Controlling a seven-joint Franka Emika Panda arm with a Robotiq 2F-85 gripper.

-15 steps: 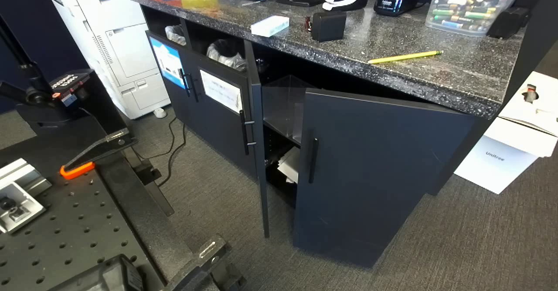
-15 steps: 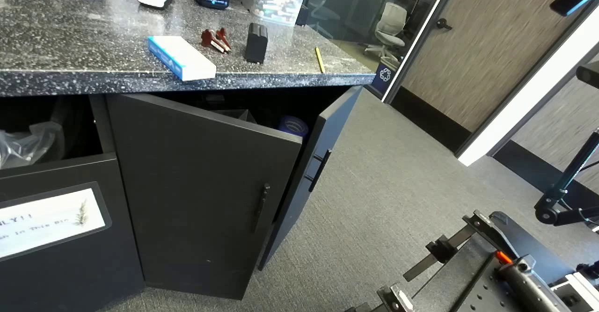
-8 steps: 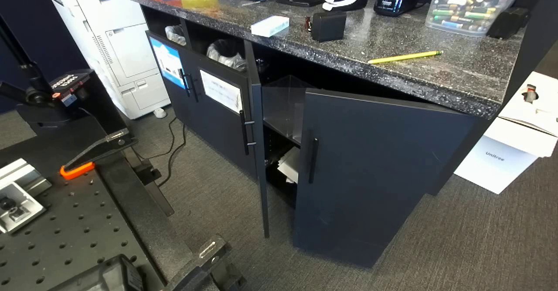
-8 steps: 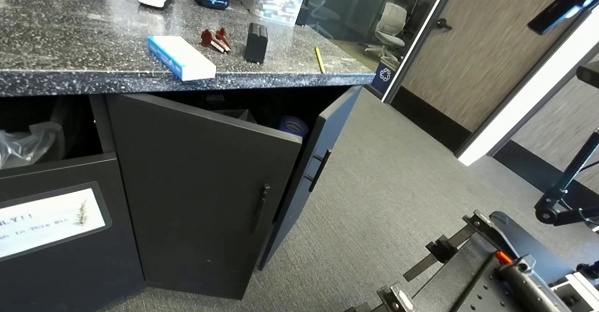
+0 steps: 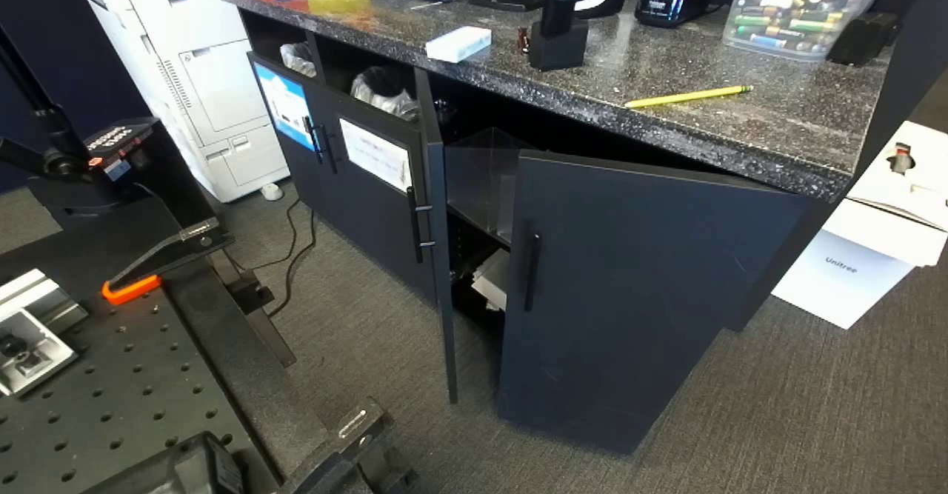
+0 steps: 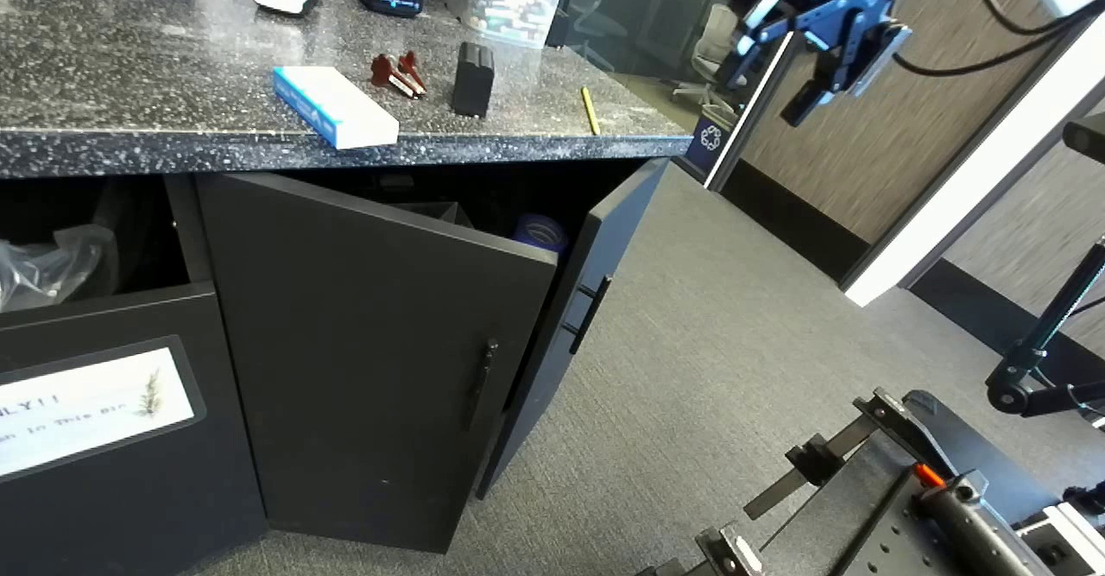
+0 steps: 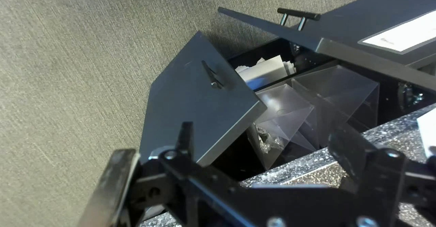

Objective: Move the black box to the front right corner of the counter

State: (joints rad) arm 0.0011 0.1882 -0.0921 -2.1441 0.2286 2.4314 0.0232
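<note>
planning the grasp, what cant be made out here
Wrist view: the counter, partly behind the gripper.
In an exterior view: the black box, top partly behind the gripper.
In both exterior views: the clear tub, top cut off by the edge.
In an exterior view: print on the white sign, blurred.

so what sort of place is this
Probably an office, perhaps doubling as a robotics lab: a copier-like machine stands past one end of the counter, with a recycling bin and hole-patterned worktable in view.
</note>
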